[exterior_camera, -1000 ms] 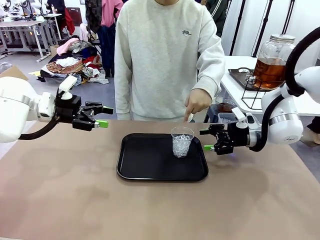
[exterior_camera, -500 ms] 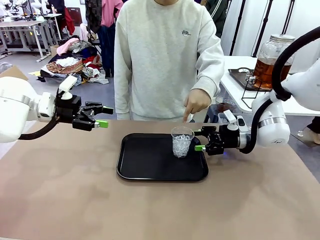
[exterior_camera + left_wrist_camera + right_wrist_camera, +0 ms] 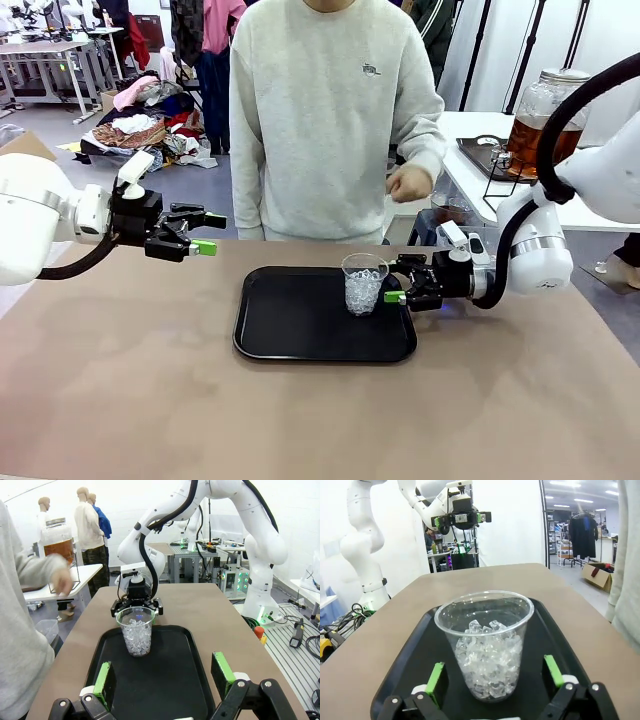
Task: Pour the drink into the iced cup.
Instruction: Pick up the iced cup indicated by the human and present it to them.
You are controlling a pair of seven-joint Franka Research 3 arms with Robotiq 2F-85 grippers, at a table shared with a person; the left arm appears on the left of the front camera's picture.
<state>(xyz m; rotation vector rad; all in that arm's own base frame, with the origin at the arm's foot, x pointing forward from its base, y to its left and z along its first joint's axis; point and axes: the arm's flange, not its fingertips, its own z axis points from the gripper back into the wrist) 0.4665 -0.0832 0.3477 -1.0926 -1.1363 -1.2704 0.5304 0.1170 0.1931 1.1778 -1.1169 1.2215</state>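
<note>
From the right wrist, the cup (image 3: 487,645) on the tray (image 3: 410,655) stands between the right gripper's (image 3: 495,677) wide fingers, untouched. Front view adds the drink (image 3: 538,150), in a jar (image 3: 548,95) far right, and the left gripper (image 3: 211,232), wide, empty.

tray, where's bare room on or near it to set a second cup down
The tray is bare across its left half, from its left rim to the iced cup. The table along the tray's near side is open too. Crowded: the tray's far right corner, where the open right gripper straddles the cup.
</note>
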